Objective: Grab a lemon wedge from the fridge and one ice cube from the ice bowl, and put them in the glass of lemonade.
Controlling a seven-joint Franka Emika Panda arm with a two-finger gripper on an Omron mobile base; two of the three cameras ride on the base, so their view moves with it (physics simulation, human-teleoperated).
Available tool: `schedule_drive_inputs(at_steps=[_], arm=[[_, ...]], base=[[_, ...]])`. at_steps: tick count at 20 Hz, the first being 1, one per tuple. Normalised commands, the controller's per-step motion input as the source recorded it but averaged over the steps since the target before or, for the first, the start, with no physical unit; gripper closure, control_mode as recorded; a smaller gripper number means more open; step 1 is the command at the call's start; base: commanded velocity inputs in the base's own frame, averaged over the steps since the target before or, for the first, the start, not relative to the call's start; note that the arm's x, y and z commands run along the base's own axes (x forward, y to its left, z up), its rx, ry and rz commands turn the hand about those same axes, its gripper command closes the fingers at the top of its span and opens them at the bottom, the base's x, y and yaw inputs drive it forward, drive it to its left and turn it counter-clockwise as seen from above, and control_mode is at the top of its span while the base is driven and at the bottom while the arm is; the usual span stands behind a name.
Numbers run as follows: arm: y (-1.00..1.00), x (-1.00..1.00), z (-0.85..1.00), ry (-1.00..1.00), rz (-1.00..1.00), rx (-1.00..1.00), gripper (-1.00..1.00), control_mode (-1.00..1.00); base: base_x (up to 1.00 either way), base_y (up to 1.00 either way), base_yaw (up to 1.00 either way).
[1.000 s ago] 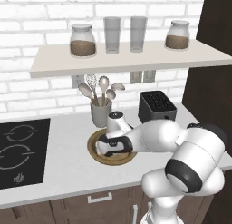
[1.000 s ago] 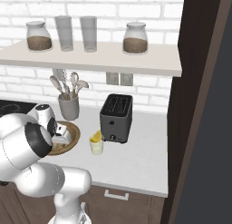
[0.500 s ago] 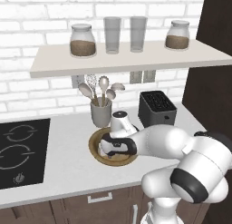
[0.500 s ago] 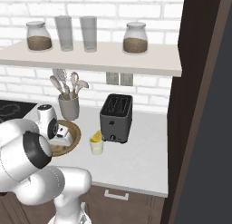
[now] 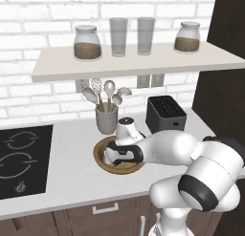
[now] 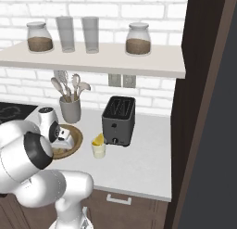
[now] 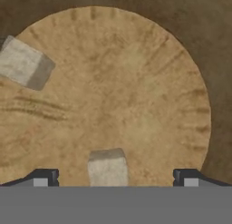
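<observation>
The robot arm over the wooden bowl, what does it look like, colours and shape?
The arm is glossy white with rounded, bulbous segments and dark grey rings at the joints. In the hand view, the gripper ends in two small dark fingertips with pale grey pads.

Arm's folded forward and down, wrist bent so the hand points straight down. The gripper [image 7: 112,177] has its jaws spread wide apart, nothing pinched between them.

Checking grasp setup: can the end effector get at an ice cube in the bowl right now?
Probably yes. The end effector is open, low over the bowl, with one ice cube between its fingertips and nothing in the way.
</observation>
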Motion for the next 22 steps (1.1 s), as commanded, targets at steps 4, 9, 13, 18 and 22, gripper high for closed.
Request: schedule_drive_inputs(at_steps=[4, 9, 13, 18, 22], arm=[[0.00, 0.00, -0.32, -0.01, 0.00, 0.01, -1.00, -1.00], [0.00, 0.00, -0.43, 0.00, 0.00, 0.00, -1.00, -1.00], [0.00, -0.02, -0.24, 0.00, 0.00, 0.00, -1.00, -1.00], [-0.03, -0.17, 0.00, 0.02, 0.00, 0.00, -1.00, -1.00], [-0.10, -0.30, 0.00, 0.02, 0.00, 0.00, -1.00, -1.00]], base=[[0.00, 0.00, 0.00], [0.00, 0.00, 0.00], [0.00, 0.00, 0.00], [0.00, 0.00, 0.00], [0.00, 0.00, 0.00]])
